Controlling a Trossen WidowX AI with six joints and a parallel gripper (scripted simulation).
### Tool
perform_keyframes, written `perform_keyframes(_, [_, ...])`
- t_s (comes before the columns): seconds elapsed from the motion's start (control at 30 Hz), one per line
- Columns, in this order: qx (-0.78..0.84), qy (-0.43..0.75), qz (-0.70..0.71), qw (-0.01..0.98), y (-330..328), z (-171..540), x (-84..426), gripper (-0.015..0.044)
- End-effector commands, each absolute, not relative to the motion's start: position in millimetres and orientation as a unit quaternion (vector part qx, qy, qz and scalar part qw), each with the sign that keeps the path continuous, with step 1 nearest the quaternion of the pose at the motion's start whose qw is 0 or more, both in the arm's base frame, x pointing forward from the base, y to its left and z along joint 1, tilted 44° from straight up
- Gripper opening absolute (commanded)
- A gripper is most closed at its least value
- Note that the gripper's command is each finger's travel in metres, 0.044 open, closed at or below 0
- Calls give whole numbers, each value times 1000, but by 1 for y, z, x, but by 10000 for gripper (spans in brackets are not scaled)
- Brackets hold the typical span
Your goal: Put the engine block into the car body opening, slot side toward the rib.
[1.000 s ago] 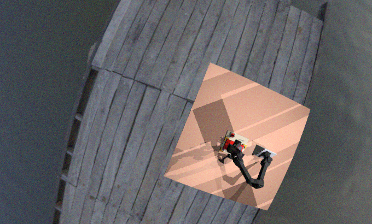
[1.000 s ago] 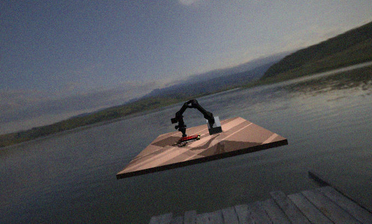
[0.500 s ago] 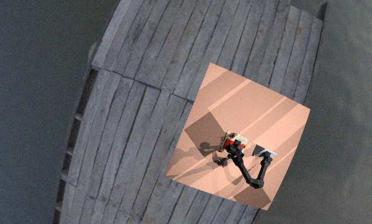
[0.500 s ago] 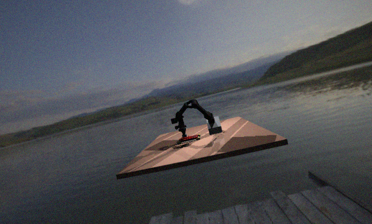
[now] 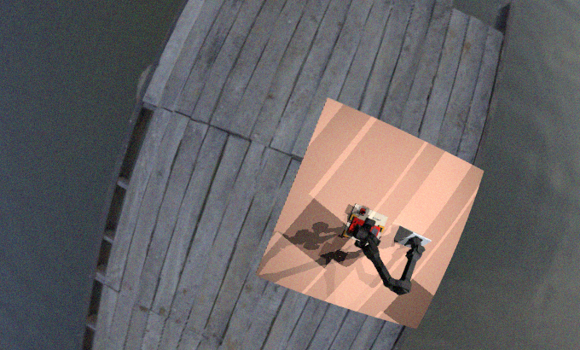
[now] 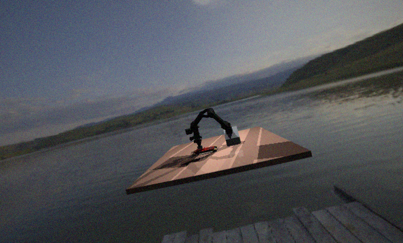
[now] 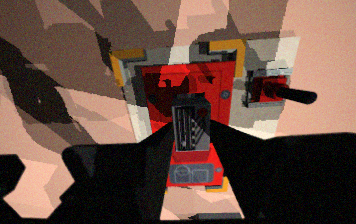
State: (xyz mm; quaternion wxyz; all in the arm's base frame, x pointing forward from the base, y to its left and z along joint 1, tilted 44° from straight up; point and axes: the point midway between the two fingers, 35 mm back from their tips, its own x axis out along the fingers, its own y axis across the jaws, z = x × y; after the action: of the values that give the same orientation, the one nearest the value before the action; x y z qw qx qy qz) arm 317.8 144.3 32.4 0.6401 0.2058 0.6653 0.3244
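The red car body lies on a pale board with yellow corner brackets. My gripper points down over the middle of the car body and is shut on the engine block, a small grey and black block with a ribbed face. One finger is on each side of it. The block and fingers hide the opening and the rib. I cannot tell how deep the block sits or which way its slot faces. In the top and exterior views the block is too small or hidden to make out.
The pale board carries a red socket part with a black handle, to the right of the car body in the wrist view. A grey and white box stands by the arm's base. Shadows cross the pinkish table.
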Motion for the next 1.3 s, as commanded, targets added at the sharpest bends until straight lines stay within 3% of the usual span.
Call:
perform_keyframes(0.0, [206, 664, 327, 641, 145, 32, 318, 159])
perform_keyframes(1.27, [209, 665, 324, 639, 151, 26, 317, 159])
